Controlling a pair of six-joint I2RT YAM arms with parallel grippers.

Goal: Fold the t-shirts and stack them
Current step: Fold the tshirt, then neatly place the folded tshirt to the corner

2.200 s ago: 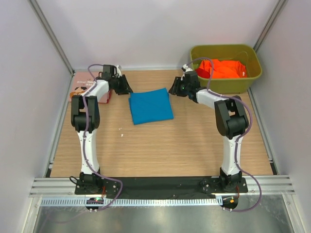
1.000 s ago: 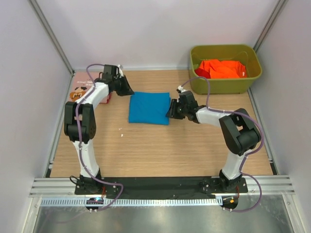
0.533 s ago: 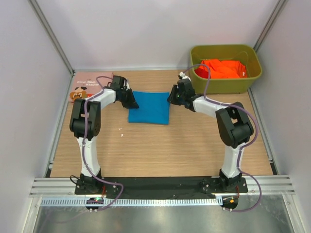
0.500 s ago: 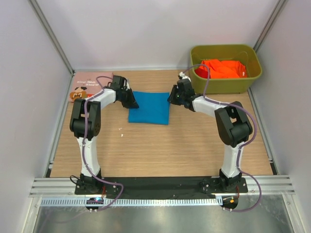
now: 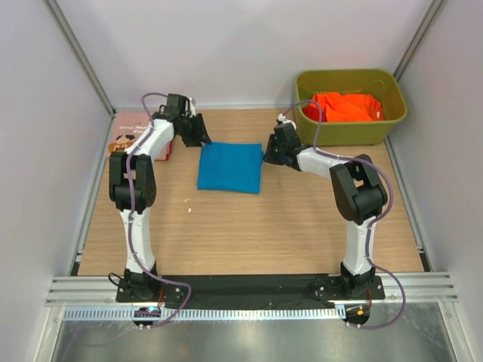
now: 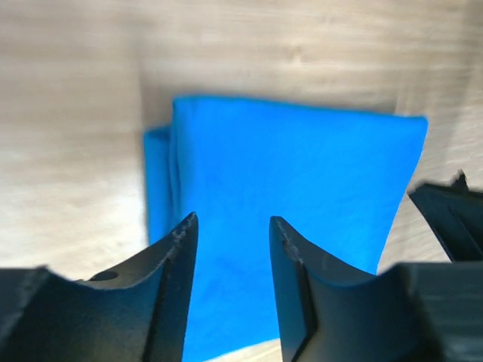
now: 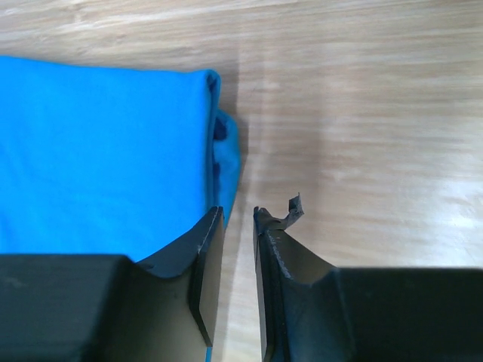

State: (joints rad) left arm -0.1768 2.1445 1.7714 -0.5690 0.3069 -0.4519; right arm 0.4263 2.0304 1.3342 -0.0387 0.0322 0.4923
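- Blue t-shirt (image 5: 229,167) lies folded flat on the table (image 5: 249,234), at the centre of the top view, between the two grippers. Pink t-shirt (image 5: 130,136) sits upper left; orange t-shirts (image 5: 343,105) lie in the bin (image 5: 362,132), upper right.
- Left gripper (image 6: 232,222): jaws apart, nothing held, over the blue cloth near its upper-left corner.
- Right gripper (image 7: 236,211): jaws nearly together, with a thin gap showing wood and no cloth seen pinched, at the shirt's right edge.
- Risk (judgement): layers peek out along both side edges. A pinch there may catch only the top ply, and a lift would then open the fold. Uneven pulls would skew it.
- Orientation: near-square rectangle, long axis roughly left–right in the top view, slightly skewed. Neck end cannot be told.
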